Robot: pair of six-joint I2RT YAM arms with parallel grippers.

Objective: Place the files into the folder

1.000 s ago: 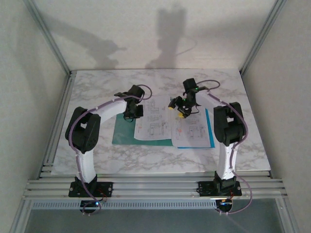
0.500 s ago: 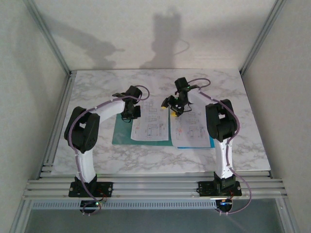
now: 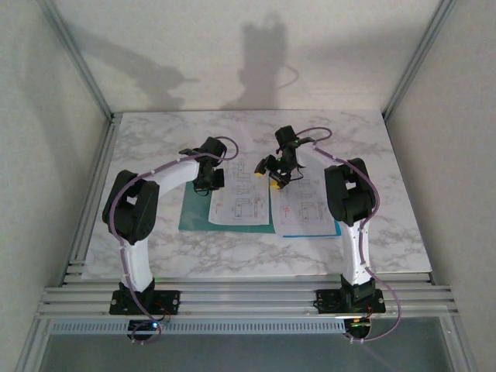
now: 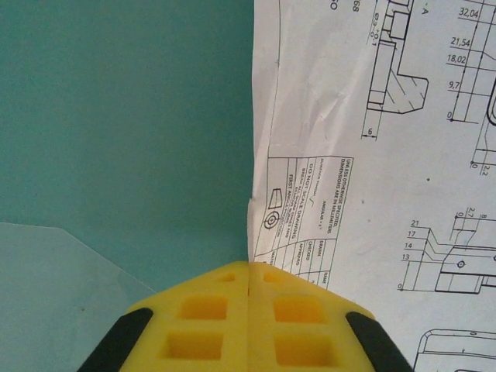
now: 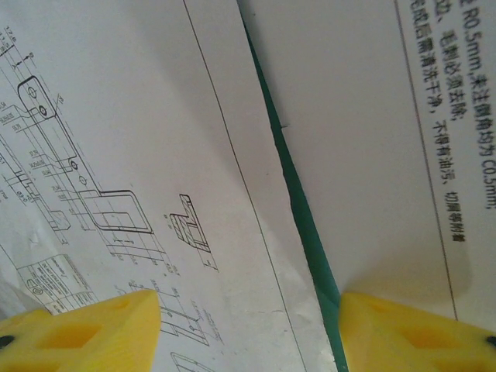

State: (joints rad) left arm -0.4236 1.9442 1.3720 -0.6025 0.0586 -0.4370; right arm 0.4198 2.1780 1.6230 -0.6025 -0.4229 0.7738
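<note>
Marble worktop (image 3: 232,252): files (image 3: 242,203) lie flat on the folder (image 3: 192,218). Right tool (image 5: 249,310), spread, straddles the sheets' seam; left tool (image 4: 248,279), pressed together, sits at the left sheet's edge.

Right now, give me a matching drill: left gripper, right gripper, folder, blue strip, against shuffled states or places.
1. left gripper
2. right gripper
3. folder
4. blue strip

A. teal, showing left of the sheets
B. open, over the gap between two sheets
C. bordering the right-hand sheet
D. shut, tips at a sheet's edge

Pairs: 1-D, 2-B, 3-A, 4-C.
</note>
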